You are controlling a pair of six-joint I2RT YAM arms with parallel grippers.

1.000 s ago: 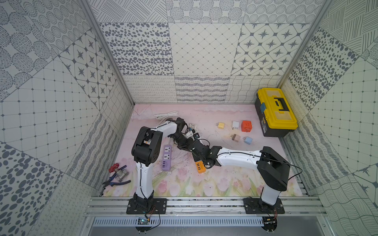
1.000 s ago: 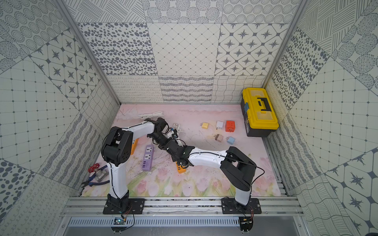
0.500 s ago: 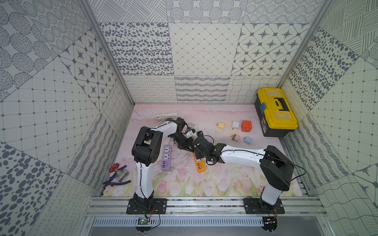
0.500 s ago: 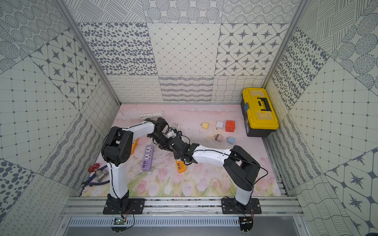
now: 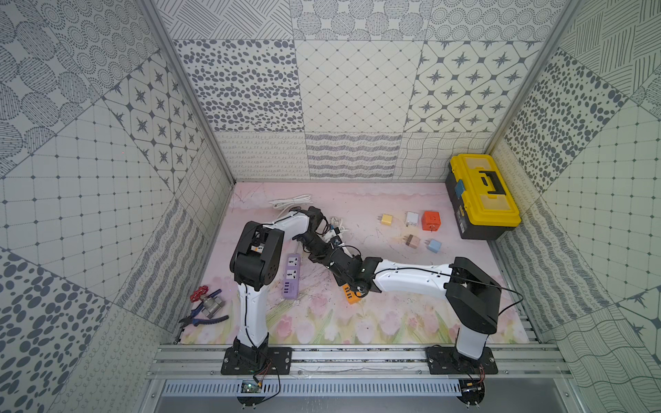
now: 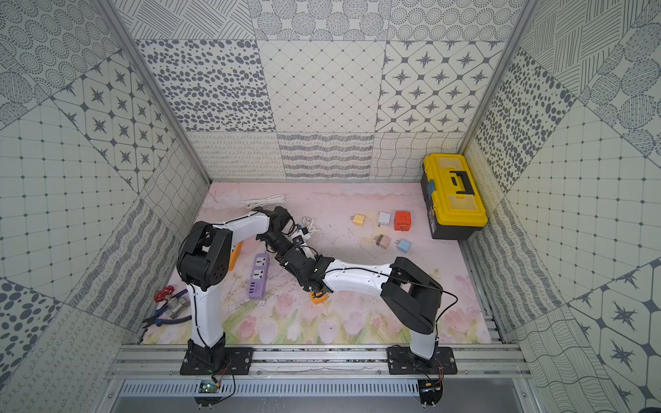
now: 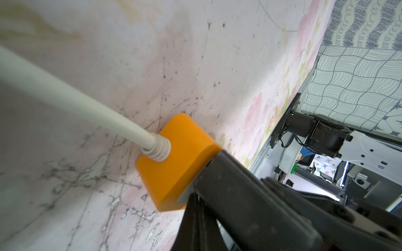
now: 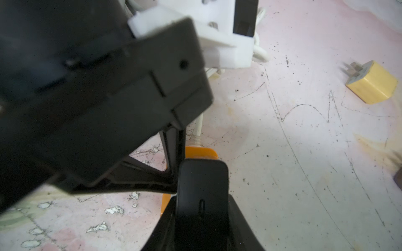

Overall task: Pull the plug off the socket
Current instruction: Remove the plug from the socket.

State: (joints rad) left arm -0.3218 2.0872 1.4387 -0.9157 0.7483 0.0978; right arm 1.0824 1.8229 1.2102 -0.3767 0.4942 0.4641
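Valve (image 5: pixel 209 305): metal body with red handwheel, at the near left edge of the mat (image 5: pixel 393 321), touching the pliers.
Pliers (image 5: pixel 205 320): blue handles, lying flat on the near side of the valve.
Second orange strip (image 6: pixel 234 254): shows in a top view, partly behind the left arm's shoulder, left of the purple strip.
Purple power strip (image 5: pixel 291 276): flat on the mat, just right of the left arm.
White cable bundle (image 5: pixel 290 200): far left, near the back wall.
Left gripper (image 7: pixel 195 190): fingers pressed fully together. The tips lean on the orange power strip, close to the end where the cord enters. A pale sliver shows under the tips, and I cannot tell if it is the plug or if anything is gripped.
Orange power strip (image 5: pixel 352 296): the socket, flat near the centre of the mat. In both top views the wrists cover it and only its near end shows.
White cord (image 7: pixel 76 97): leaves the far end of this strip.
Plug: not clearly seen in any view.
Right gripper (image 8: pixel 202 167): fingers partly open, over the orange strip, on the near side of the left gripper. Whether it holds something is hidden.
Far adapters: yellow (image 5: pixel 387 219), white (image 5: pixel 412 219) and orange (image 5: pixel 430 221) cubes in a row, right of centre.
Nearer adapters: beige (image 5: pixel 412 241) and light blue (image 5: pixel 434 246), just near of that row.
Toolbox (image 5: pixel 483 193): yellow lid, black body, in the far right corner.
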